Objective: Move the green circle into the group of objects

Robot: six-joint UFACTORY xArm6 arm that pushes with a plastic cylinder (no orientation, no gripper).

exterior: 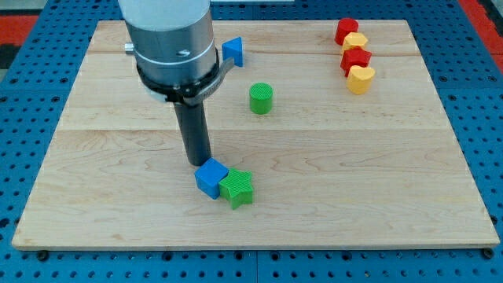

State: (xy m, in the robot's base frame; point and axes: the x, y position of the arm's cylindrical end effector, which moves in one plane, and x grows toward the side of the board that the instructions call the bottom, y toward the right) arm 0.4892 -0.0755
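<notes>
The arm stands upright over the bench [330,196], my tip [198,162] touching the blue cube [211,177] (green star [236,188] beside it). No fingers here, only the rod. The green circle [261,98] sits apart, toward the view's top.

the arm [169,39] runs out of the view's top edge, so its upper part is cut off. its wide grey body covers a stretch of the desk [330,181] behind it but leaves the blue block [233,51] up beside it in view, so that block's triangle shape can be made out. my tip [198,163] ends right at the upper left edge of the blue cube [210,177]; whether they touch cannot be told.
</notes>
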